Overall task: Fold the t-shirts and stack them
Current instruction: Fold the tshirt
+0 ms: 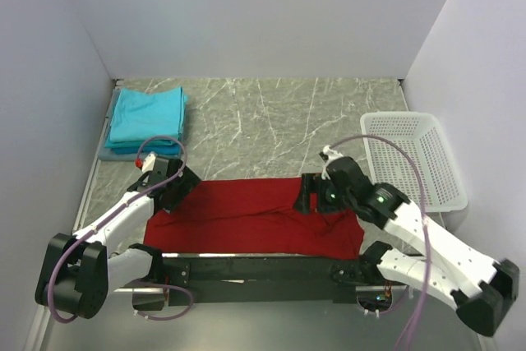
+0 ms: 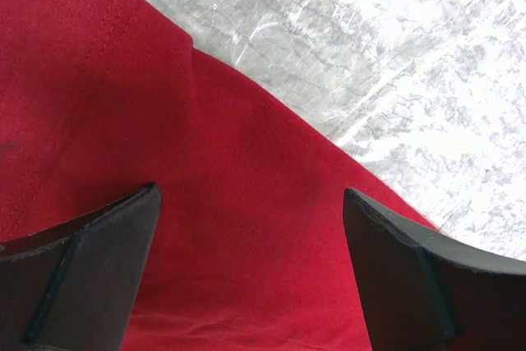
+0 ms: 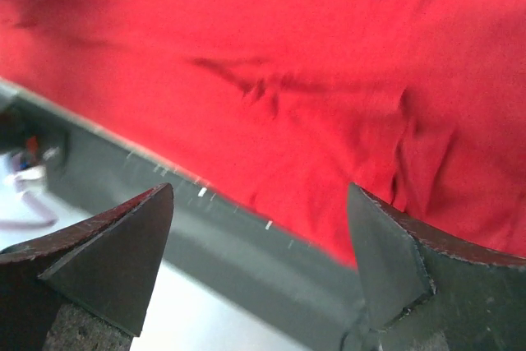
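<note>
Teal shirts [image 1: 146, 117] lie folded and stacked at the far left of the tabletop [image 1: 271, 121], while the red shirt [image 1: 255, 215], seemingly only part-folded and not yet stacked, stretches along the near edge beneath the left fingers [image 2: 82, 269] and right fingers [image 3: 107, 260], both pairs spread apart and gripping nothing.

**Grey marbled table, three loads**

The table [image 1: 271, 121] carries a dark red t-shirt [image 1: 246, 215] spread along its near edge, folded teal t-shirts [image 1: 146, 117] stacked in the far left corner, and a white lattice basket [image 1: 399, 115] (at the right edge).
</note>
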`<action>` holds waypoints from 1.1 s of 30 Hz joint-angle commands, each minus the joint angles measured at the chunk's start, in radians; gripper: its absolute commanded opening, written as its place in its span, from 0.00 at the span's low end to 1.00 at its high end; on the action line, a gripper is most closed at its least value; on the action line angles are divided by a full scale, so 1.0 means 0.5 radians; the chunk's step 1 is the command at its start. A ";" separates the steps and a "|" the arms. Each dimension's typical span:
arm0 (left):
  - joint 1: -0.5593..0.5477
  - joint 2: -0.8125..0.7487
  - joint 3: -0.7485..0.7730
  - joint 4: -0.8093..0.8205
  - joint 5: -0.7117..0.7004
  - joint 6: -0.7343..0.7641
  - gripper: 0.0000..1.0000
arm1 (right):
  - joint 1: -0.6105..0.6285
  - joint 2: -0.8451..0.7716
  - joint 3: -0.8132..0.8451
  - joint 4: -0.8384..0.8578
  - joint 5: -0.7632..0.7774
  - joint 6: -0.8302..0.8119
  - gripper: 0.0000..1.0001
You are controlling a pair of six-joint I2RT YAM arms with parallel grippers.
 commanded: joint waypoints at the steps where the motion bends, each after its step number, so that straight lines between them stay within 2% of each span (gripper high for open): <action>1: 0.024 -0.013 -0.002 -0.029 -0.068 0.089 0.99 | -0.058 0.283 0.091 0.224 0.190 -0.214 0.92; 8: 0.040 -0.029 0.001 -0.057 -0.135 0.125 0.99 | -0.249 0.827 0.049 0.439 0.000 -0.319 0.86; 12: 0.049 -0.035 -0.008 -0.054 -0.135 0.141 0.99 | -0.286 0.959 0.021 0.519 0.022 -0.334 0.84; 22: 0.058 0.060 0.016 -0.048 -0.129 0.159 1.00 | -0.353 1.156 -0.062 0.636 -0.003 -0.377 0.72; 26: 0.058 0.063 0.019 -0.057 -0.141 0.153 1.00 | -0.353 1.091 -0.120 0.599 -0.046 -0.356 0.59; 28: 0.058 0.054 0.022 -0.060 -0.144 0.150 1.00 | -0.356 1.024 -0.145 0.593 -0.089 -0.328 0.57; 31: 0.061 0.048 0.031 -0.063 -0.150 0.156 0.99 | -0.356 0.950 -0.203 0.611 -0.135 -0.295 0.39; 32: 0.061 0.048 0.028 -0.066 -0.162 0.159 1.00 | -0.356 0.941 -0.215 0.608 -0.135 -0.285 0.25; 33: 0.061 0.051 0.031 -0.069 -0.169 0.162 0.99 | -0.353 0.926 -0.215 0.602 -0.132 -0.279 0.21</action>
